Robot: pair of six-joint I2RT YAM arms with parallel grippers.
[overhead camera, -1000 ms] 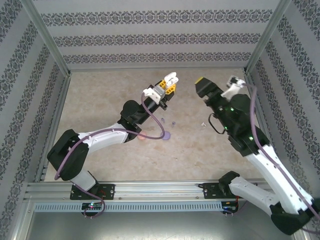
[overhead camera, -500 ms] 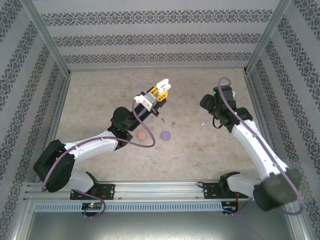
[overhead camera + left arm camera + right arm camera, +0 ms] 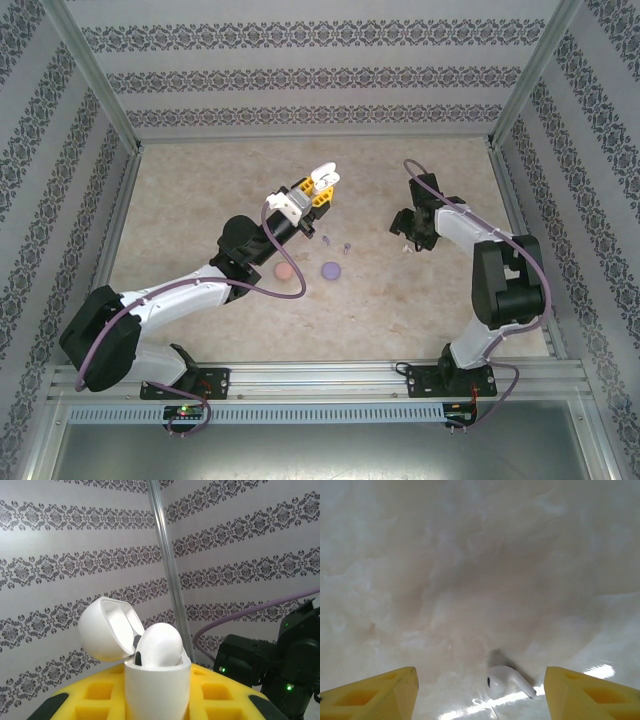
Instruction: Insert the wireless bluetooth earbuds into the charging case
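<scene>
My left gripper [image 3: 312, 192] is raised above the table and shut on a white charging case [image 3: 157, 685], held upright between its yellow fingers [image 3: 227, 690]. The case lid [image 3: 107, 627] is flipped open and one white earbud [image 3: 159, 647] sits in the case. My right gripper [image 3: 480, 695] hangs open low over the table, and a second white earbud [image 3: 507, 681] lies on the surface between its fingertips, touching neither. In the top view the right gripper [image 3: 409, 236] points down at the table. Two purple earbuds [image 3: 346, 245] lie near the middle. I cannot make out the pinkish buds.
A purple case [image 3: 331, 269] and a pink case [image 3: 283, 271] lie on the marble table [image 3: 200, 200] beside the left forearm. Patterned walls and metal posts [image 3: 128, 140] enclose the table. The right arm [image 3: 270, 665] stands well to the right of the held case.
The right arm has swung down from its raised pose and brought its open gripper low over the table near the white earbud. The left gripper with the case shifted slightly left.
</scene>
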